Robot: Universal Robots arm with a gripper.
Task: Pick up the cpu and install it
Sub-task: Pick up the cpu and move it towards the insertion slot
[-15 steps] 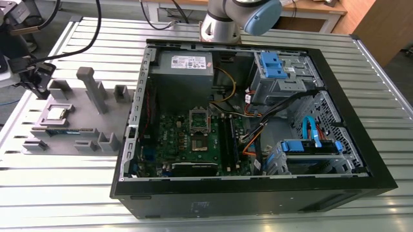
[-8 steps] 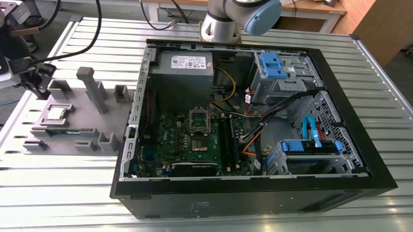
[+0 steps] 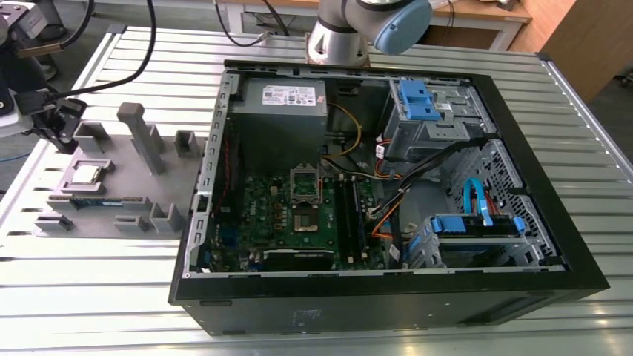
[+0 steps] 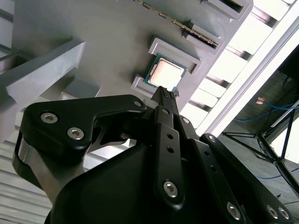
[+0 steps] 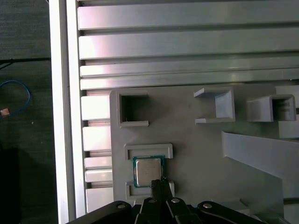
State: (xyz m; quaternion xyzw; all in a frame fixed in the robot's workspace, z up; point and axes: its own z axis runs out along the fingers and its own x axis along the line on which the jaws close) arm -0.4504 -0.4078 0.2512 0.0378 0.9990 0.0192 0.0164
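Second wrist view: black gripper (image 4: 166,94) pinched shut and empty, small silver-topped square cpu (image 4: 166,74) just past its tips in the grey plastic tray (image 4: 107,42), so I'd centre squarely and grab the edges.

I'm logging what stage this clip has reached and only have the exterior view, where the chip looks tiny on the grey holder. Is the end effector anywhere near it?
Observer: Yes. In the first wrist view the end effector has its tip right at one edge of the chip. I can't tell whether they touch.
Operator: Has the chip been lifted?
Observer: No. In the second wrist view it lies flat in its recess in the grey holder.
Operator: Open or shut?
Observer: Shut. In both wrist views the tips meet in one narrow point.
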